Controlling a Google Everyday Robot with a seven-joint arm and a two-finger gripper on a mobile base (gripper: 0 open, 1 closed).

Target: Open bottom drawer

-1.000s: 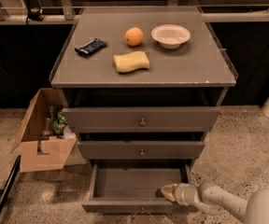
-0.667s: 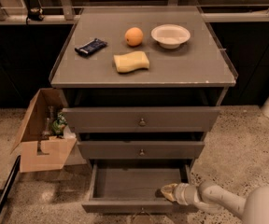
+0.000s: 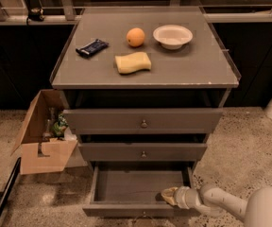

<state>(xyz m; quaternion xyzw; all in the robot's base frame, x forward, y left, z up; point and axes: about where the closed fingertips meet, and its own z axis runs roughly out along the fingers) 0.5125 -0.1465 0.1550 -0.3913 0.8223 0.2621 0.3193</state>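
Camera view: bottom drawer (image 3: 131, 186) at cabinet (image 3: 188, 70) base, pulled out, grey inside exposed. Gripper (image 3: 169, 196) inside drawer's front right corner, beside front panel; grip state not discernible. Upper drawers (image 3: 107, 121) closed.

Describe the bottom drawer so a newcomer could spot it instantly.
Start at the grey cabinet with three brass-knobbed drawers. The grey, flat-fronted bottom drawer is the lowest. Unlike the two shut drawers above, it is pulled out, showing its grey inside, with the robot's gripper at its right front corner.
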